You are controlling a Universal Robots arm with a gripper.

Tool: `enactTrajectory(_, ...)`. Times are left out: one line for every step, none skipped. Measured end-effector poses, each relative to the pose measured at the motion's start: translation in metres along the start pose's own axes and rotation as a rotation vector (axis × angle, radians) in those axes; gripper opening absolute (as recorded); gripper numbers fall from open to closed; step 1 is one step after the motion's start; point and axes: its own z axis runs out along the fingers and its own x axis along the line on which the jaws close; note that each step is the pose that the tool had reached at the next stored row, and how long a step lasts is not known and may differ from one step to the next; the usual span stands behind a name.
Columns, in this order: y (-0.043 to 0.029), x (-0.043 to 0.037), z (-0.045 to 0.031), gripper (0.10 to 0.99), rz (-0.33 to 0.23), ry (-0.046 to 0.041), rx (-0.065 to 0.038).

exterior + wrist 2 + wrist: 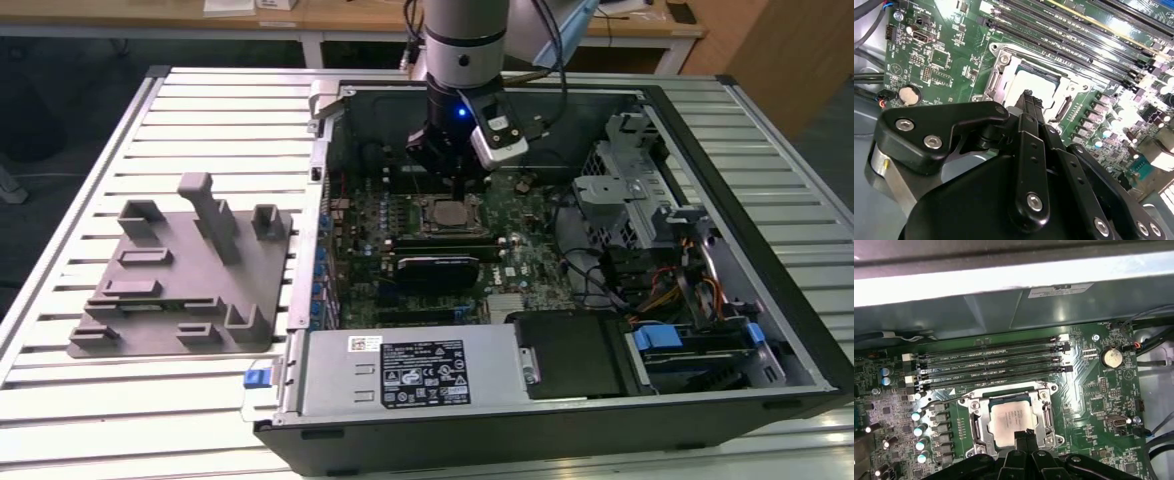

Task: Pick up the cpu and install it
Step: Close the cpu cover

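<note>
open computer case (400, 440) lies on its side on the slatted table (214, 110). inside it: green motherboard (514, 235), silver power supply box (414, 370) along the near wall, drive bays with blue tabs and bundled cables (681, 300) toward the exterior view's right.

cpu (451, 211) (1036, 82) (1010, 416) sits flat in the socket (976, 422) on the motherboard, shiny top up, metal frame around all four sides. cannot tell whether the frame is latched.

tool (461, 192) (1027, 97) (1024, 436) hangs straight down inside the case, right over the socket. its fingertips are drawn together with nothing between them, the tip over one edge of the cpu. cannot tell if it touches the chip or hovers just above.

four long memory slots (989, 360) run side by side just beside the socket. coin battery (1112, 357) sits in its round holder, well apart from the socket, near the board's edge.

grey holder tray (174, 300) with upright posts lies on the table outside the case, at the exterior view's left, well apart from the tool.
</note>
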Motion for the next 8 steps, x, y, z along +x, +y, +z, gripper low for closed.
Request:
enactTrajectory(0.0,-0.0001,-0.001,0.106,0.0,0.0,0.0)
enactTrajectory(0.0,-0.0001,-0.0015,0.106,0.0,0.0,0.0)
enactTrajectory(0.0001,-0.0001,-0.0015,0.106,0.0,-0.0001,0.0)
enactTrajectory(0.0001,-0.0001,-0.0015,0.106,0.0,-0.0001,0.0)
enactTrajectory(0.0,-0.0002,-0.0019,0.106,0.0,0.0001,0.0)
enactTrajectory(0.0,-0.0002,-0.0021,0.106,0.0,0.0,0.0)
enactTrajectory(0.0001,-0.0002,-0.002,0.106,0.0,-0.0001,0.0)
enactTrajectory(0.0001,-0.0002,-0.0021,0.106,0.0,-0.0001,0.0)
